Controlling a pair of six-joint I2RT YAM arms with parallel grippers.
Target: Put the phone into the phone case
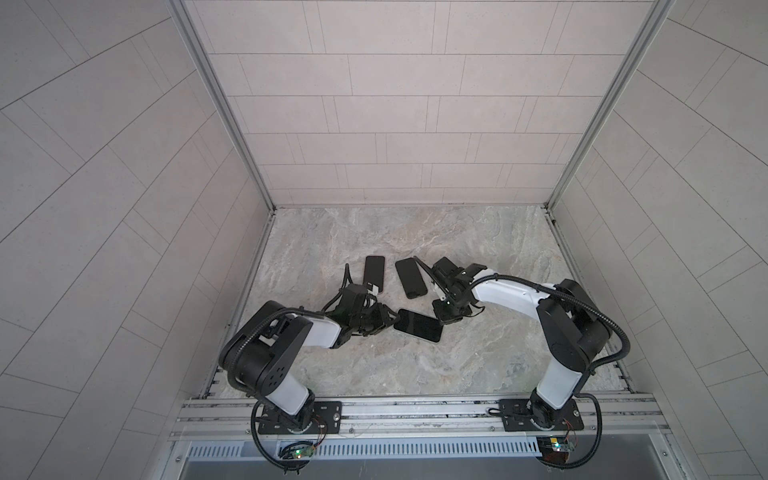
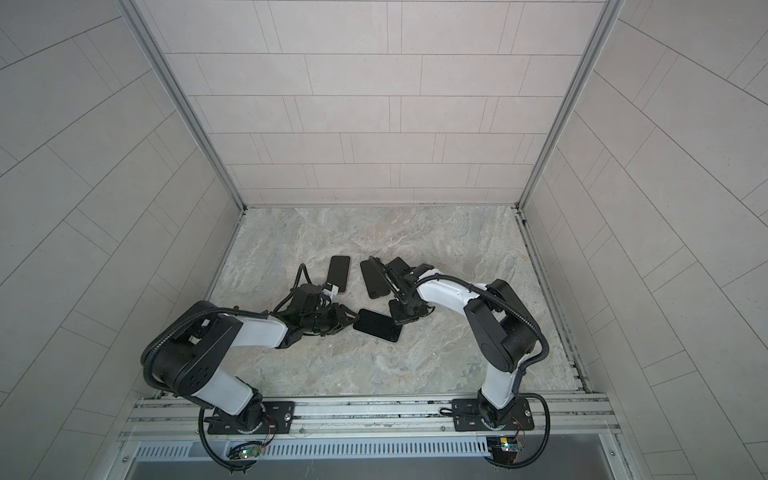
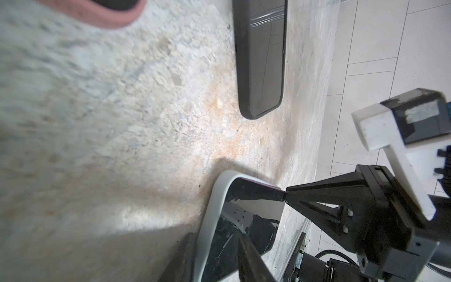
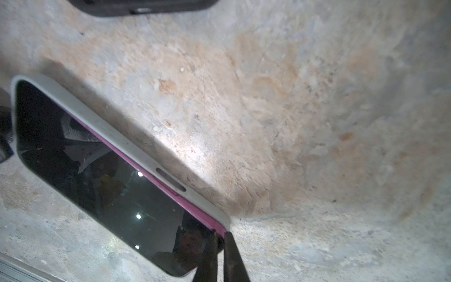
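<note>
The phone [image 1: 417, 325] [image 2: 378, 325], with a black screen and a pink edge, lies in a pale grey phone case [image 4: 122, 144] [image 3: 214, 214] at the middle of the marble table. Its pink edge [image 4: 170, 193] stands proud of the case rim along one long side. My left gripper [image 1: 397, 319] [image 3: 214, 235] is shut on the case's left end, one finger over the screen and one behind the case. My right gripper [image 1: 443, 319] [image 4: 220, 234] is shut. Its tips rest on the phone's right corner, where the pink edge meets the rim. Whether they pinch that rim does not show.
A phone in a pinkish case [image 1: 374, 274] and a dark-cased phone [image 1: 410, 277] [image 3: 261, 61] lie just behind the grippers. Tiled walls close in the table on three sides.
</note>
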